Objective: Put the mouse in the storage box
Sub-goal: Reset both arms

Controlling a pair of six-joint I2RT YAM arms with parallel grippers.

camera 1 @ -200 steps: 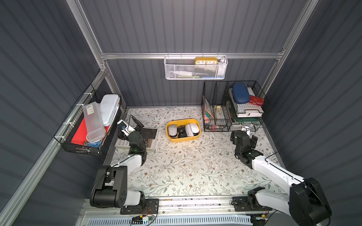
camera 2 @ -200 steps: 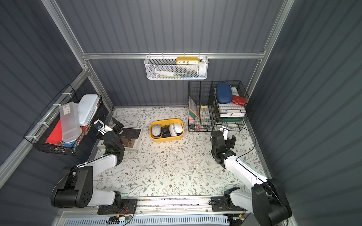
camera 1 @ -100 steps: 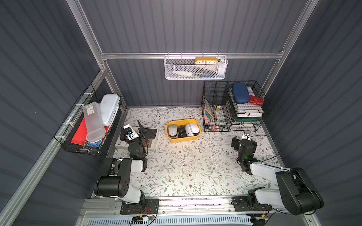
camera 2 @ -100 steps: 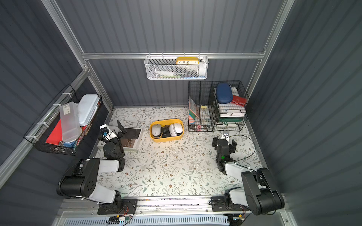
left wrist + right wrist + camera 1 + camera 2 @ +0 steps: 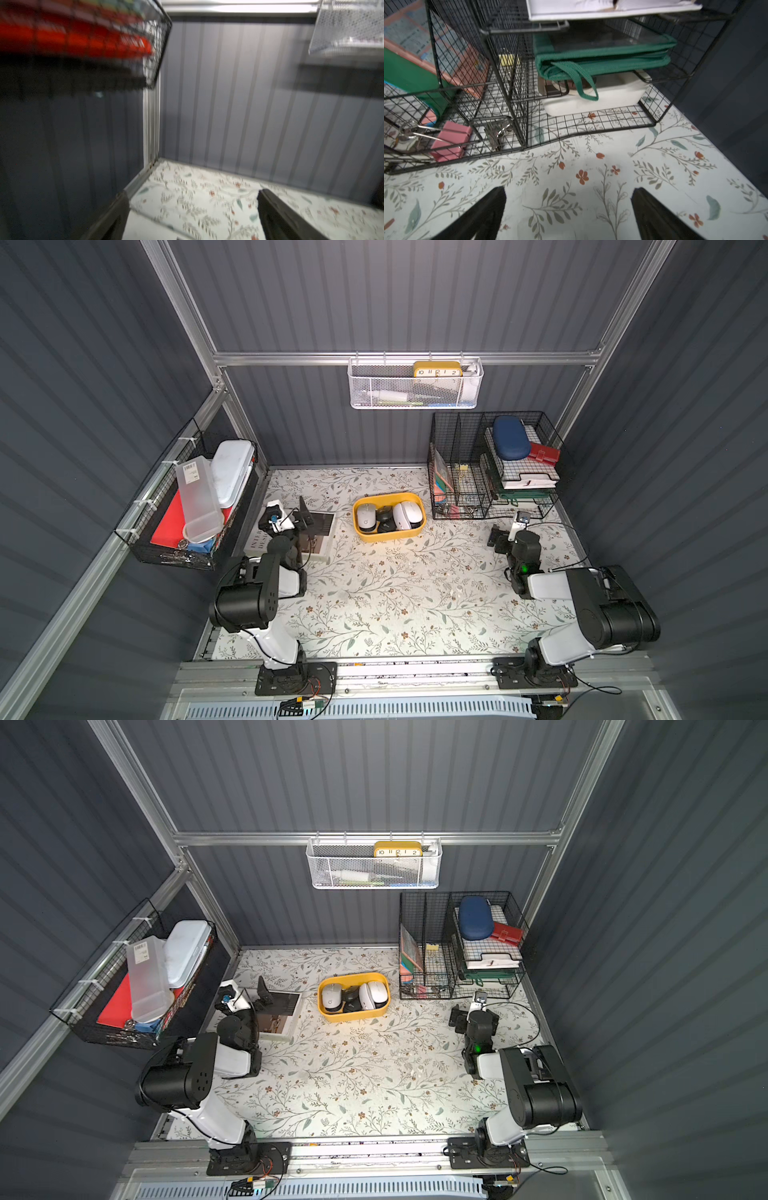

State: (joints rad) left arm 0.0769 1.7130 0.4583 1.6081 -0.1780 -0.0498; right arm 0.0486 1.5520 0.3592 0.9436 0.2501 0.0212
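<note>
The mustard-yellow storage box (image 5: 390, 534) (image 5: 353, 1014) stands on the floral table, back centre, in both top views. Inside it lie a pale grey mouse (image 5: 366, 517), a black mouse (image 5: 385, 520) and a white mouse (image 5: 408, 514). My left gripper (image 5: 297, 517) (image 5: 192, 197) hangs open and empty over a book to the left of the box, pointing at the back corner. Open and empty too, my right gripper (image 5: 505, 531) (image 5: 569, 191) stays low over the table in front of the black wire organiser. Both arms are folded back near their bases.
The book (image 5: 318, 537) lies at the table's left edge. The black wire-grid organiser (image 5: 461, 456) (image 5: 517, 87) fills the back right corner. A white mesh basket (image 5: 415, 385) hangs on the back wall. A black wire basket (image 5: 187, 510) hangs on the left wall.
Both arms have folded back toward their bases. The left gripper has tilted up over the book; the right gripper has come down lower over the table. Both stayed open.
</note>
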